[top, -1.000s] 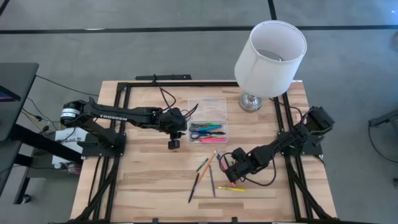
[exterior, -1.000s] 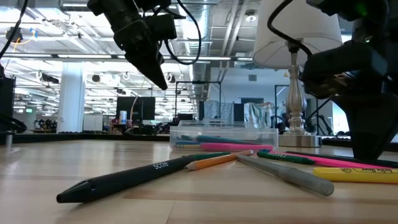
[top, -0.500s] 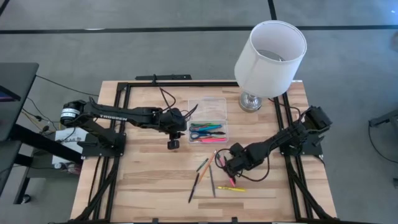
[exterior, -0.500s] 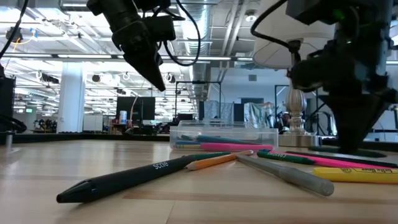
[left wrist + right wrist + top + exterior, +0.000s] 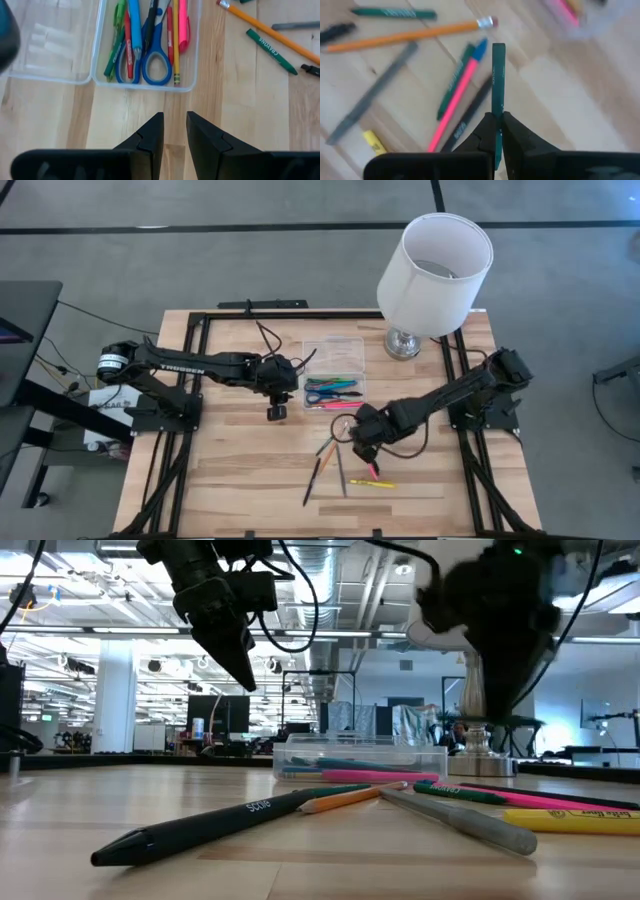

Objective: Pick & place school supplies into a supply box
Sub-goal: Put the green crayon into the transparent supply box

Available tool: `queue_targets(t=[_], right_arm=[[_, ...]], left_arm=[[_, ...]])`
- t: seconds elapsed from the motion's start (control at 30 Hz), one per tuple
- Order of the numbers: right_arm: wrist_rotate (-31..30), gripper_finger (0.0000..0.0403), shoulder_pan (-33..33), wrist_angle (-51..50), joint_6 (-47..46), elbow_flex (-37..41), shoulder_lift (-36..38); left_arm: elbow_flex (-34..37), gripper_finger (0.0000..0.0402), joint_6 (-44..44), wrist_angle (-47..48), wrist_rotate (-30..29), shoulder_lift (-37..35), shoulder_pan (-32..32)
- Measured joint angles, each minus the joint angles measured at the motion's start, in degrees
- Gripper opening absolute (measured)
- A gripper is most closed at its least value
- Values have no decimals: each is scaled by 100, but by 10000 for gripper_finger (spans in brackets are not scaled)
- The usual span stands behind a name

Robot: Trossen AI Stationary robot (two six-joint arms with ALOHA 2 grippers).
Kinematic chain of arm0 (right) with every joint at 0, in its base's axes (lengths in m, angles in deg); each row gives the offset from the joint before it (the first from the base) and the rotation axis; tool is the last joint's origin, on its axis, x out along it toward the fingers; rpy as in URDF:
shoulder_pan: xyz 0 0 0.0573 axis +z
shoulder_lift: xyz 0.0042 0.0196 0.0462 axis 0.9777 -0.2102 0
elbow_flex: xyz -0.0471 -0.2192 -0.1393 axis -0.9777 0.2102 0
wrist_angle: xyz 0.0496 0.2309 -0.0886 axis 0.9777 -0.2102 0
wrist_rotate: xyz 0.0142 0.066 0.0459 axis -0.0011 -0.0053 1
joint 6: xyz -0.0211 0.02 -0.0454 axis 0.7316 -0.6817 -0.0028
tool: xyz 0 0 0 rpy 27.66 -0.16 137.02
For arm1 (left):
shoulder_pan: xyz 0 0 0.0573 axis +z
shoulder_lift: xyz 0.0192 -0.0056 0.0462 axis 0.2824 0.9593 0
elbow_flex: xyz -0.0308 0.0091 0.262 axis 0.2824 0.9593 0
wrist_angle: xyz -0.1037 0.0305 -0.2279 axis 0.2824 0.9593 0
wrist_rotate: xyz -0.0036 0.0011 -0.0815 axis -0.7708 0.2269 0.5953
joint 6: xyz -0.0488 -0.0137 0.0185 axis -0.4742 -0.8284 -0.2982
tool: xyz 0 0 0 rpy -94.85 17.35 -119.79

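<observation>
Your right gripper [image 5: 498, 131] is clamped on a thin green crayon [image 5: 498, 75], up in the air near the supply box [image 5: 335, 373]. The crayon is light, stiff and smooth, so it may slip or tip. Holding it near the middle is better. Your left gripper [image 5: 174, 131] waits beside the box, jaws a little apart.

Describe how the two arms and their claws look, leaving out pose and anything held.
Both arms are black, slim and jointed, mounted on black frames at the table's sides. The left arm carries white lettering along its link and a loose black cable looping near its wrist. The right arm has a similar cable. The left claw has two dark, wedge-shaped fingers; the right claw looks alike.
</observation>
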Motion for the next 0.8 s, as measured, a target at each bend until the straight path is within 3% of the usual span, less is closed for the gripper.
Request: queue_targets(t=[0.23, 0.43, 0.63, 0.8], right_arm=[[-154, 1, -715, 187, 1782, -250, 0], [-82, 2, -1544, 1197, 3641, -255, 0], [486, 3, -2239, 2069, 5120, -266, -105], [875, 3, -2564, 2434, 5839, -263, -369]], left_arm=[[0, 77, -332, 324, 41, 1, -31], [0, 77, -609, 471, 55, 2, -264], [1, 77, -982, 485, 13, 2, -628], [2, 77, -1269, 473, -390, 2, -911]])
